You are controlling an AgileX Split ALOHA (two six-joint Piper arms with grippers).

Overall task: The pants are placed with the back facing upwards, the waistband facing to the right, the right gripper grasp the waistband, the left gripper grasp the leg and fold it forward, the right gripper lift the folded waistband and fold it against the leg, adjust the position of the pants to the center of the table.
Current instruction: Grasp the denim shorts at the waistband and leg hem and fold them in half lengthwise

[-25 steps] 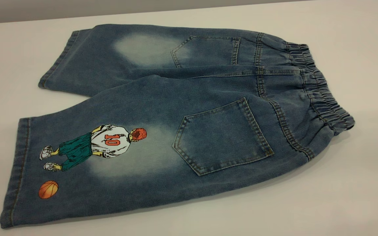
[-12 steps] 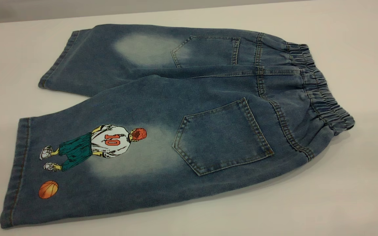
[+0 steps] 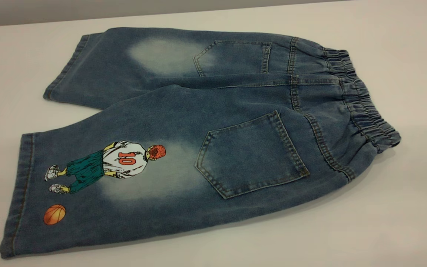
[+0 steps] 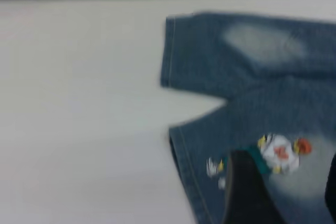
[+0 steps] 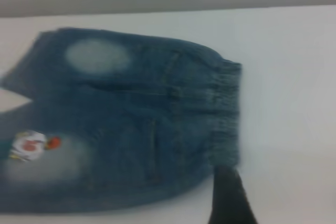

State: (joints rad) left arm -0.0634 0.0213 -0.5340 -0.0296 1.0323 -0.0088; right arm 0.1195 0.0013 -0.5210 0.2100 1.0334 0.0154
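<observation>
The blue denim pants (image 3: pixel 213 122) lie flat on the white table (image 3: pixel 402 222), back pockets up. The ruched waistband (image 3: pixel 361 107) is at the right. The leg (image 3: pixel 132 193) with the cartoon player print (image 3: pixel 122 159) is nearest the front, and the plain leg (image 3: pixel 124 63) lies behind it. No gripper appears in the exterior view. In the left wrist view my left gripper (image 4: pixel 287 198) hangs open above the printed leg (image 4: pixel 247 124). In the right wrist view my right gripper (image 5: pixel 229 198) is beside the near corner of the waistband (image 5: pixel 227 114), with only one dark part of it in view.
White tabletop surrounds the pants on all sides. The table's far edge (image 3: pixel 87 16) meets a grey wall behind the plain leg. The hem (image 3: pixel 17 196) of the printed leg lies close to the exterior view's left border.
</observation>
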